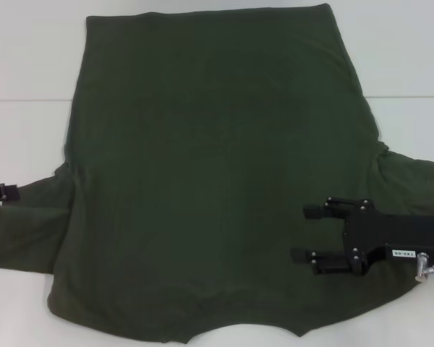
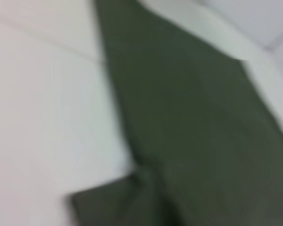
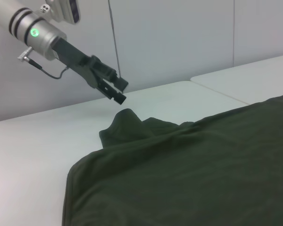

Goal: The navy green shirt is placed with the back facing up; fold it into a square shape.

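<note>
1. The large dark olive-green cotton shirt point(image 1: 217, 173) lay spread, plain side up, on the white bench point(image 1: 29, 58).
2. The black right gripper point(image 1: 315, 240) hovered over the shirt's right side near the sleeve, fingers spread apart.
3. The black left gripper point(image 1: 1, 192) sat at the shirt's left sleeve edge; its fingers were open, though how wide could not be told.
</note>
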